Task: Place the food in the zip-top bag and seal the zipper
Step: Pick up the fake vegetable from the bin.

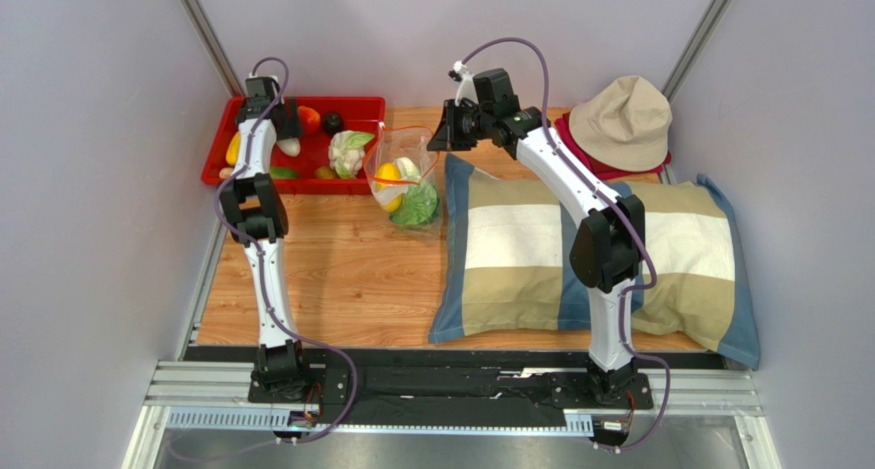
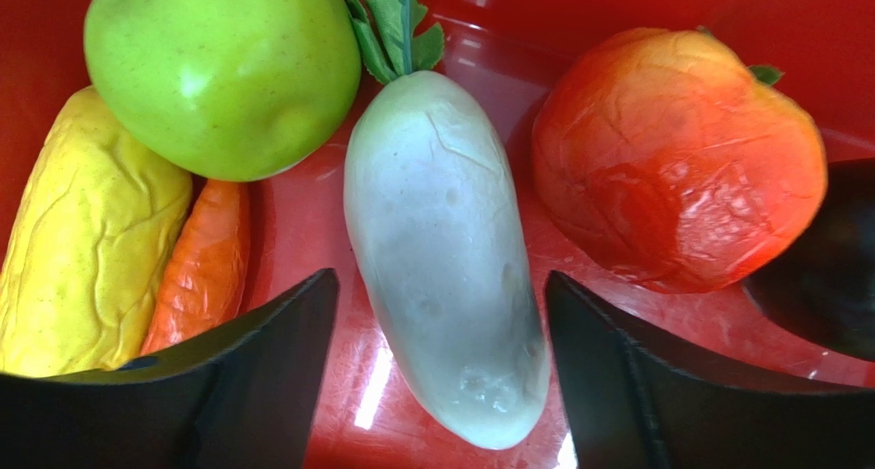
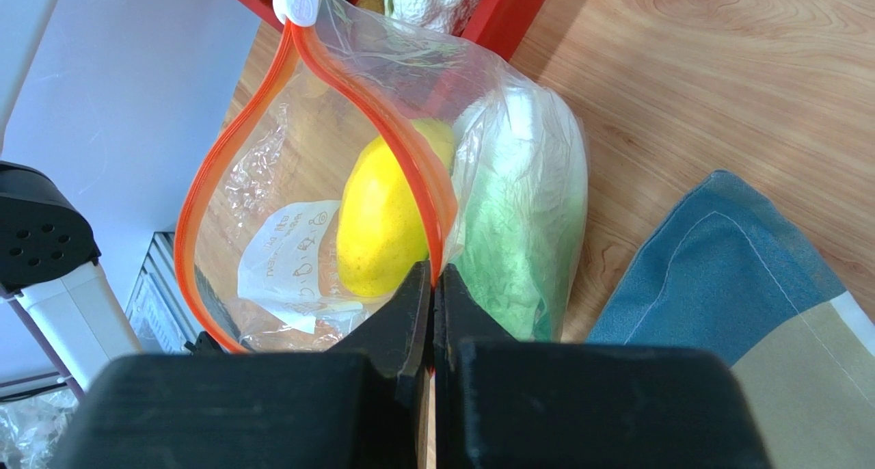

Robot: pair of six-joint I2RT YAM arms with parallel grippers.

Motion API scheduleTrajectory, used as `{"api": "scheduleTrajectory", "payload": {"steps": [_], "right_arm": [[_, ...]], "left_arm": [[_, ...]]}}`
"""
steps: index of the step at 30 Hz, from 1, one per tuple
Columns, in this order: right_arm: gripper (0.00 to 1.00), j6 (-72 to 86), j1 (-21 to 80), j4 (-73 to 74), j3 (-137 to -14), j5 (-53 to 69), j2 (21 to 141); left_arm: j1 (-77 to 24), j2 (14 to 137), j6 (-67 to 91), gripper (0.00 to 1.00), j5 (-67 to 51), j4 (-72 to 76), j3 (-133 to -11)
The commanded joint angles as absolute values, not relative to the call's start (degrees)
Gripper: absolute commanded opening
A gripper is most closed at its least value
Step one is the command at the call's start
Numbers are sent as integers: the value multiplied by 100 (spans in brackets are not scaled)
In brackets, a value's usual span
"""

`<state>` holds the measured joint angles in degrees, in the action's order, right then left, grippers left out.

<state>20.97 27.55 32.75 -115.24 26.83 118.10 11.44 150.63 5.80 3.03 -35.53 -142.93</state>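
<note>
- Left claw point(image 2: 440, 284): jaws spread wide, gripping nothing, low inside the red tray point(image 1: 359, 102) at the table's point(image 1: 339, 274) far-left corner.
- Right claw point(image 3: 432, 276): pinched shut on the zipper point(image 3: 200, 197), holding the zip-top bag point(image 1: 406, 161) mouth agape just off the tray's right end. Smooth yellow fruit and lettuce point(image 3: 519, 233) are inside.
- White radish point(image 2: 442, 243): lies between your left fingers point(image 2: 257, 366), long axis running away from the claw, leaves far. You'd likely close across its narrow width.

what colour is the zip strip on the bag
The zip strip is orange-red, with a white slider at one end. It shows best in the right wrist view.
</note>
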Motion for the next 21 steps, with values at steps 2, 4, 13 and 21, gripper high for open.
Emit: {"api": "scheduleTrajectory", "payload": {"steps": [2, 4, 13, 21], "right_arm": [[0, 2057, 2707, 3111, -11698, 2567, 11768], [0, 2057, 2716, 3111, -11733, 2566, 11786], [0, 2250, 2716, 3050, -11777, 2794, 11900], [0, 2452, 2733, 2883, -11874, 2988, 11936]], "left_arm": [[1204, 15003, 396, 77, 194, -3603, -14546], [1248, 14881, 430, 63, 45, -3840, -14467], [1354, 12535, 712, 17, -1403, -2795, -12973], [722, 10682, 914, 10, -3084, -3279, -12122]]}}
